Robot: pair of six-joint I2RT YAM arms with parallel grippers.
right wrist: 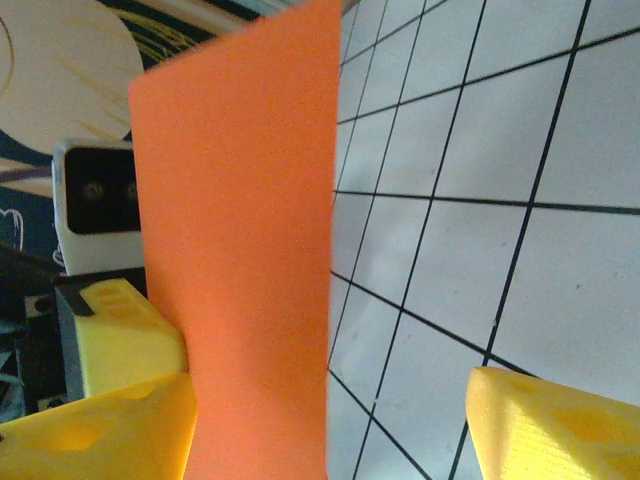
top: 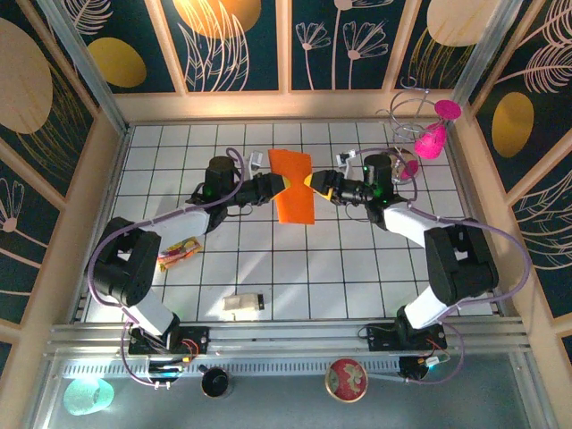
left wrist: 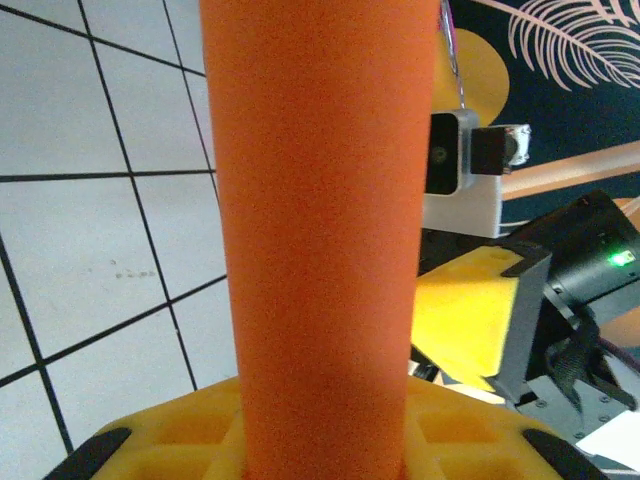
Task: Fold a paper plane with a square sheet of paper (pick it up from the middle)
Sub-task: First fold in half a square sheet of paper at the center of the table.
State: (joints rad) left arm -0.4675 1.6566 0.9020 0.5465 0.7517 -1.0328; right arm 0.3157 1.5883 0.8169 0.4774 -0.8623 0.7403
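L hand point(top: 285, 185) on sheet point(top: 295, 206) edge

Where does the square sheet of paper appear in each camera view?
Top external: square sheet of paper, middle, towards the far side.
Left wrist: a tall band down the middle.
Right wrist: left of centre, top to bottom.
Shared landmark: the white gridded table.

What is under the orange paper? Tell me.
Below the square sheet of paper, held aloft by the left gripper, lies white tiled table; the tiles directly beneath are covered.
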